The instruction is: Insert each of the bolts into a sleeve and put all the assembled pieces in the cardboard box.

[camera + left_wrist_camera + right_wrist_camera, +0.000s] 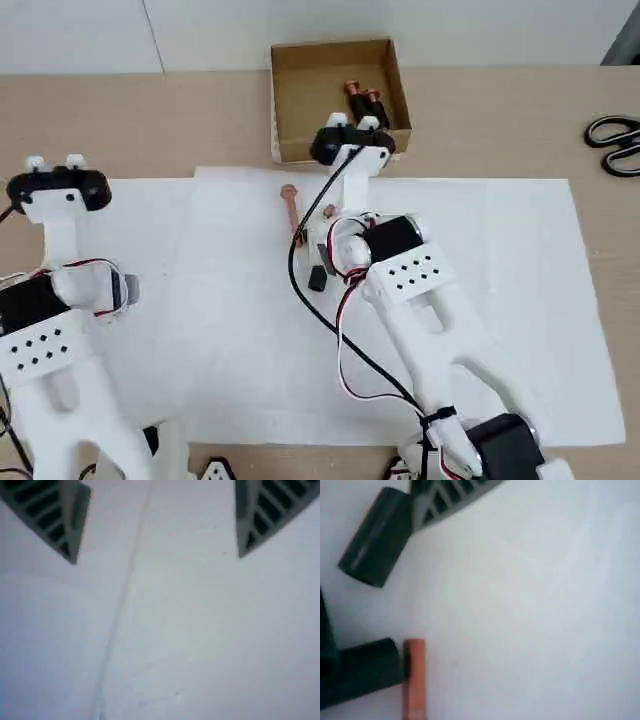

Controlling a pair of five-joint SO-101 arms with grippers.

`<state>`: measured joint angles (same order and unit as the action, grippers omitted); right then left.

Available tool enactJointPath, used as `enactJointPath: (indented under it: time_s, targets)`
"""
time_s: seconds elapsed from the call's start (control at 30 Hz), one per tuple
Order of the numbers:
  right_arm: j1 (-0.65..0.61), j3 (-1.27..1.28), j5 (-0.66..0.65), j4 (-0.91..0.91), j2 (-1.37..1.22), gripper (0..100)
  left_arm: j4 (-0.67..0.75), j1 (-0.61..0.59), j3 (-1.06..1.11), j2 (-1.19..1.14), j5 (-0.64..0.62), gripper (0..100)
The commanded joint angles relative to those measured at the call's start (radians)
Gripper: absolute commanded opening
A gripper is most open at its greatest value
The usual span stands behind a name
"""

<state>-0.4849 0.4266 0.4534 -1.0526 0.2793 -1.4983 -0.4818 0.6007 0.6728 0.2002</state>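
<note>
The cardboard box (283, 100) stands at the back of the table with two assembled pieces (362, 100) inside. A copper bolt (292, 212) (414, 680) lies on the white paper in front of the box, its end by a dark sleeve (301, 237) (365, 675). A second dark sleeve (318, 277) (374, 536) lies loose nearby. My right gripper (322, 256) hangs low over these parts, open, with one finger (445, 497) right beside the second sleeve. My left gripper (125, 292) (157, 557) is open over bare paper at the far left, holding nothing.
White paper (480, 300) covers most of the table, with a crease (120, 605) under the left gripper. Scissors (615, 145) lie at the far right edge. The right arm's black cable (310, 300) loops over the paper.
</note>
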Motion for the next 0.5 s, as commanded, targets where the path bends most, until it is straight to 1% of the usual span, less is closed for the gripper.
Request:
enactJointPath:
  time_s: [0.0, 0.1, 0.27, 0.4, 0.47]
  targets:
    - [-0.005, 0.0, 0.092, 0.035, -0.007, 24.4, 0.017, 0.0, 0.016, 0.006, 0.002, 20]
    - [-0.007, 0.014, 0.103, 0.071, -0.061, 23.5, 0.017, 0.0, 0.018, 0.006, 0.002, 20]
    - [-0.008, 0.008, 0.101, 0.088, -0.165, 13.9, 0.017, 0.0, 0.018, 0.006, 0.002, 20]
    - [-0.008, 0.0, 0.1, 0.102, -0.177, 13.2, 0.017, 0.0, 0.018, 0.006, 0.002, 20]
    - [-0.028, 0.0, 0.1, 0.097, -0.176, 13.2, 0.017, 0.0, 0.018, 0.006, 0.002, 20]
